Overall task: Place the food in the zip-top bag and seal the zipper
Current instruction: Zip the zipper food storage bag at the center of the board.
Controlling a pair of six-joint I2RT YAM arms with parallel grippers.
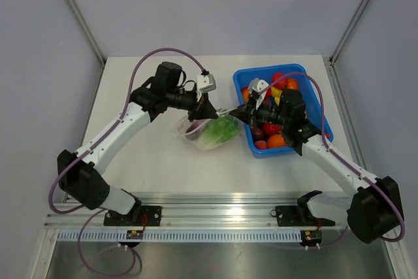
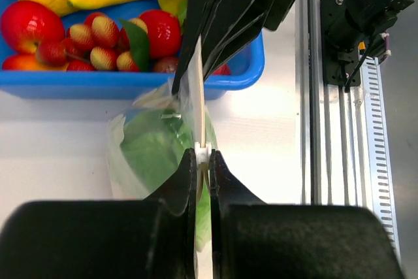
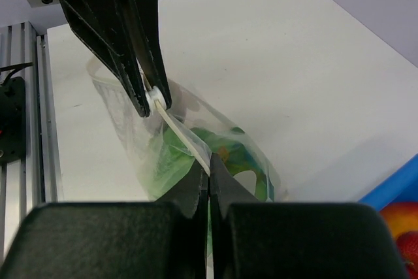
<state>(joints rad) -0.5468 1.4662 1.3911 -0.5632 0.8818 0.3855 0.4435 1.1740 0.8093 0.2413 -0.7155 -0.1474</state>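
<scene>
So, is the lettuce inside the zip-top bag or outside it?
Inside. The green lettuce shows through the clear zip-top bag wall, below the zipper strip that the left end effector and right end effector both pinch.

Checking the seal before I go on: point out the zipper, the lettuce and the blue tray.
zipper (image 3: 186,138), right wrist view, on the middle of the stretched white strip.
lettuce (image 2: 153,151), left wrist view, on its green leaf surface.
blue tray (image 2: 78,84), left wrist view, on its side wall.
</scene>
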